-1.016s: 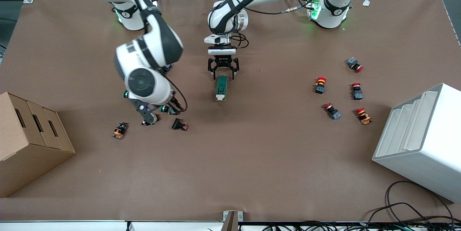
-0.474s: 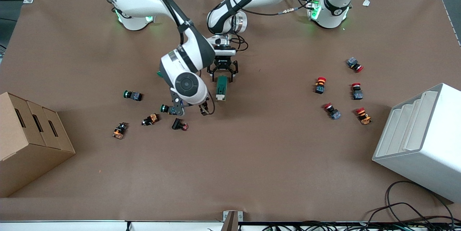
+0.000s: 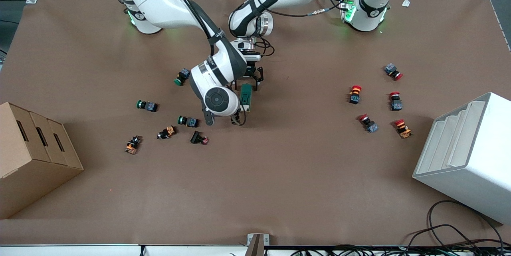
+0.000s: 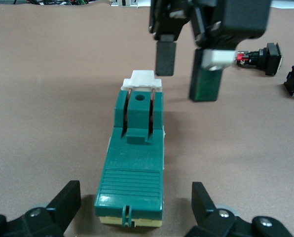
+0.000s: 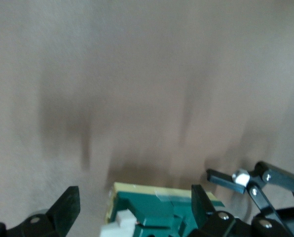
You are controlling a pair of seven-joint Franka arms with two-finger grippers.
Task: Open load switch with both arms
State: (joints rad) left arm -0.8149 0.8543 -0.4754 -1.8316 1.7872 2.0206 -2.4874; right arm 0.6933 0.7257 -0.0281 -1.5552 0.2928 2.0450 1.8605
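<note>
Dark-green rectangular plastic load switch [image 4: 134,158] w/ white lever tip flat on brown table mid-span, long axis toward front camera.

Left gripper [image 4: 132,210] wide open, empty, straddling base end.

Right gripper [image 4: 189,61] open, empty, over lever end; closest for the pull.

One switch, two arms.

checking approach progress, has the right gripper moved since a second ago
Yes. The right gripper has crossed from over the green-capped push buttons toward the load switch, now right beside it.
</note>
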